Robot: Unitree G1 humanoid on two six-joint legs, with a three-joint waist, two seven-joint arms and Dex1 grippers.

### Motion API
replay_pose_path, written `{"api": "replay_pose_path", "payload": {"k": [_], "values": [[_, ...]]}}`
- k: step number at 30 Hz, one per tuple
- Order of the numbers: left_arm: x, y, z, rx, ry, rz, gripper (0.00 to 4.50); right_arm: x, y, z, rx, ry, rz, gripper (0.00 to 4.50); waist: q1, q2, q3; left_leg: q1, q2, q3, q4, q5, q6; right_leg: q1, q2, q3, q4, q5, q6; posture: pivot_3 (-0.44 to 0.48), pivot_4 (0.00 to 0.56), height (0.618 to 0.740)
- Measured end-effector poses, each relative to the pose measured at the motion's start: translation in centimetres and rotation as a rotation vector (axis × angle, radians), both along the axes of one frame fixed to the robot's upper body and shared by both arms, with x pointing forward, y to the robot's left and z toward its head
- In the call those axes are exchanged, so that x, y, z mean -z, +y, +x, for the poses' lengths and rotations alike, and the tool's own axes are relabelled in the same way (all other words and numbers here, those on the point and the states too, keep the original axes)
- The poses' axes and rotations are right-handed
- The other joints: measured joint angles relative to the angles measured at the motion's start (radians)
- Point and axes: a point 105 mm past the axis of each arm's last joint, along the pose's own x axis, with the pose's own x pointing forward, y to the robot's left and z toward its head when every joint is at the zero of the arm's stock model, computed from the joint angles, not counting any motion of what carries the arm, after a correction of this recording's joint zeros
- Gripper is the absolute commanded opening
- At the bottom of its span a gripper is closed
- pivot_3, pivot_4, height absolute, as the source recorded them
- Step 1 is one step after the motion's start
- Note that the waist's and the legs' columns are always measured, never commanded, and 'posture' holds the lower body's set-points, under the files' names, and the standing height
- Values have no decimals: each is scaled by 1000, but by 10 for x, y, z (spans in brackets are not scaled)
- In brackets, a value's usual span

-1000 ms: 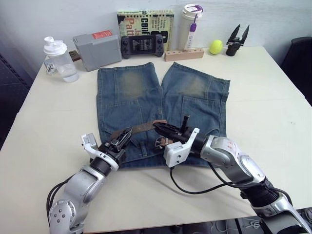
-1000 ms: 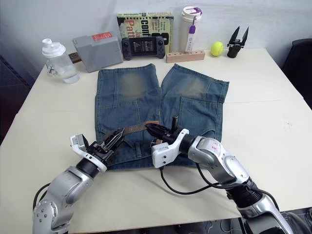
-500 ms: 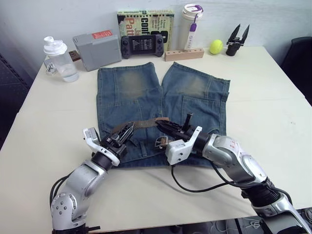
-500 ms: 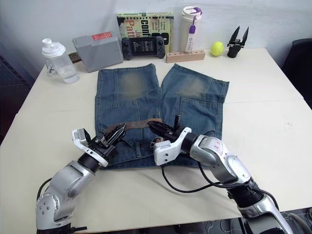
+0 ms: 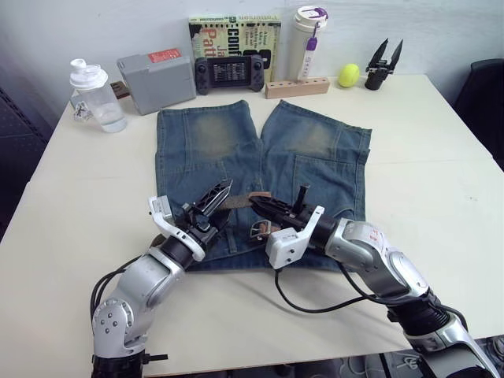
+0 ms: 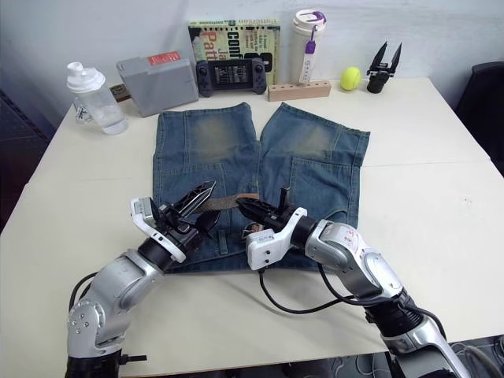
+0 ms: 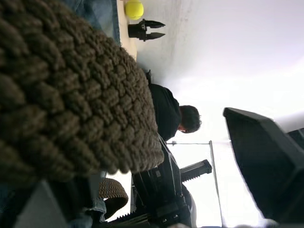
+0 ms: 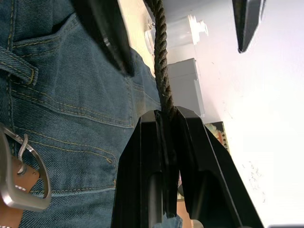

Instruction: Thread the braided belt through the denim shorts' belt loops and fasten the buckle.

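Right fingers (image 8: 166, 142) clamped on braided belt (image 8: 161, 71), buckle (image 8: 23, 175) beside, left fingers (image 5: 223, 189) apart.

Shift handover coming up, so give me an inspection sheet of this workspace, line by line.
Surface: cream table.
Job's things: denim shorts lie flat, legs toward the wall. Braided belt spans the waistband between the hands; buckle rests on the denim, unfastened.
Clutter: shaker bottle, grey box, game console, book, wooden block, tumbler, yellow ball, spare black gripper, all along the far edge.
Hands: right hand shut on the belt. Left hand open, belt lying against it.
Cables: black cable loops under the right arm.
Surroundings: pale wall; a person appears in the left wrist view.
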Motion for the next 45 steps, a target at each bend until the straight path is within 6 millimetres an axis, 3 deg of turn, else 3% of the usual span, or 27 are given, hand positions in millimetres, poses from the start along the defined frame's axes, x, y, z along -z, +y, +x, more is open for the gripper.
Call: {"api": "replay_pose_path", "payload": {"k": [4,7,15,25,27,29,33,36,39,45], "values": [[0,0,2,-20,18,-25,4317,0,0,0,-1,1,-1,0,1,0,0,0,0,0,0,0,0,0,0,0,0,0,0,0,150,726],[0,1,3,-30,27,-39,3606,1,0,0,0,2,-2,0,0,0,0,0,0,0,0,0,0,0,0,0,0,0,0,0,150,726],[4,2,4,-56,69,-64,70,0,-1,-1,-2,3,3,0,1,0,0,0,0,0,0,0,0,0,0,0,0,0,0,0,150,726],[3,7,-3,-68,50,-73,70,-2,2,-4,-19,23,23,0,1,0,0,0,0,-1,0,0,0,0,0,0,-1,0,0,0,150,726],[2,8,-3,-67,40,-71,0,-4,3,-4,-21,39,35,861,1,0,0,0,0,-1,0,0,0,0,0,0,-1,0,0,0,150,726],[2,13,-5,-65,12,-49,0,-2,0,-3,-6,117,76,1369,1,0,0,0,0,-1,0,0,0,0,0,0,-1,0,0,0,150,726],[8,30,-5,-103,4,-27,0,-4,-20,8,65,229,150,3064,2,2,1,0,0,-1,0,0,0,0,0,-1,-1,0,0,0,150,726],[17,49,-11,-116,1,69,0,-5,-46,16,121,359,196,4481,1,4,2,0,0,0,-2,0,0,0,1,-1,-1,0,0,0,150,726],[31,71,-17,-126,36,177,0,-2,-71,22,182,505,254,4481,0,6,5,0,0,0,-2,0,0,0,1,-1,-1,0,0,0,150,726],[44,81,-27,-74,65,279,0,5,-84,11,143,853,359,4481,5,10,8,-1,0,-1,-2,0,0,-1,0,0,-1,0,-1,0,150,726]]}}
